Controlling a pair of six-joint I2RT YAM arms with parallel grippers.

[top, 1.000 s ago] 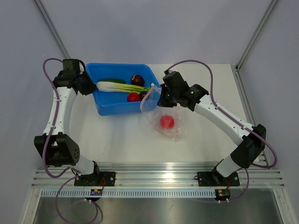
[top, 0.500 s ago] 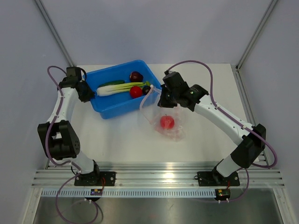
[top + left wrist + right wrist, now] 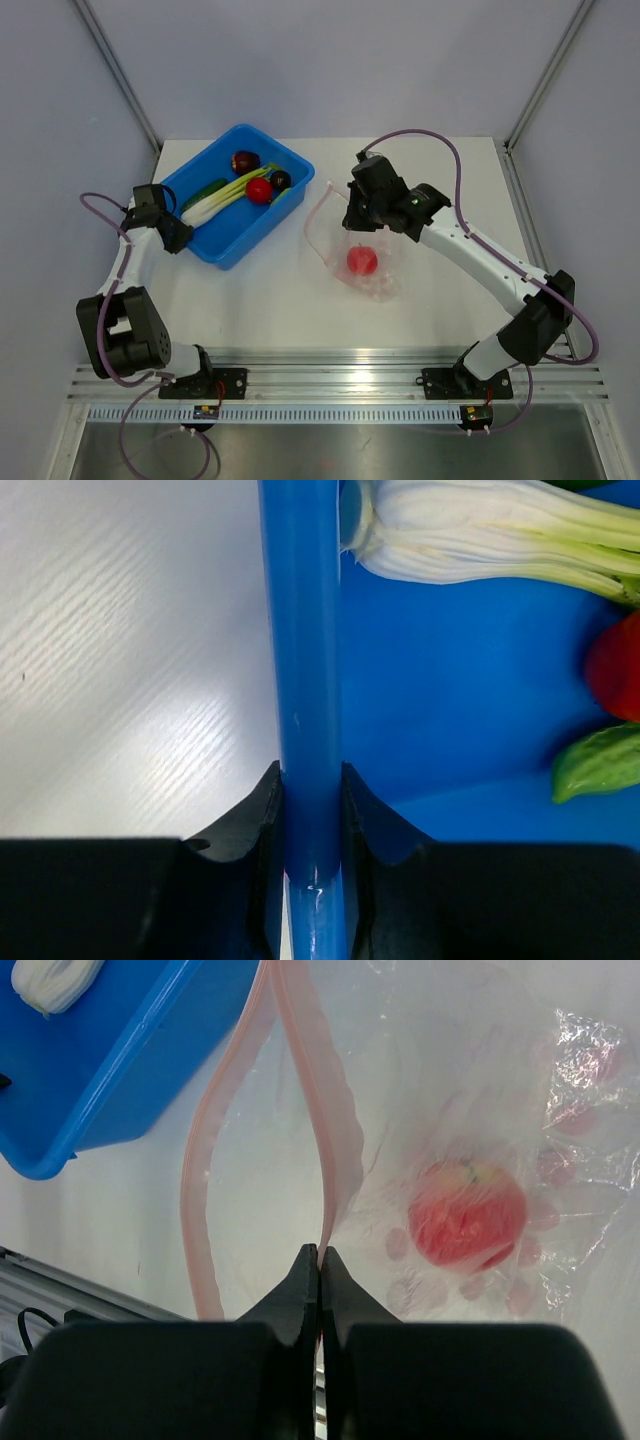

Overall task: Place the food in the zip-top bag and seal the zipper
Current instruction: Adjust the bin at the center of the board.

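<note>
Bag: lies crinkled on the table right of centre, its mouth turned toward the bin, with one bagged fruit inside.
Zipper: unsealed; its two pink strips stand apart in a long loop, so the mouth gapes.
Right arm: rises from its base at the near right, elbow far out toward the right edge, forearm slanting back and left, wrist bent down over the bag's mouth.
Right gripper: fingers pinched together on one zipper strip, with no gap showing between them.
Left arm: folded close to the left edge, the upper link doubled back near its base, the forearm running up along the table's side, the wrist turned right.
Left gripper: narrow and clamped on the bin's wall, one finger outside and one inside.
Bin: sits askew at the back left with one corner pointing at the bag. That corner is just beside the zipper loop; whether they touch cannot be told.
Food in bin: stalk, cucumber, red fruit, maroon fruit, dark fruit.
Edges: the gripped corner of the bin lies near the table's left edge.
Open room: bare table runs from the bin and bag to the near rail, and from the bag rightward under the right forearm.
</note>
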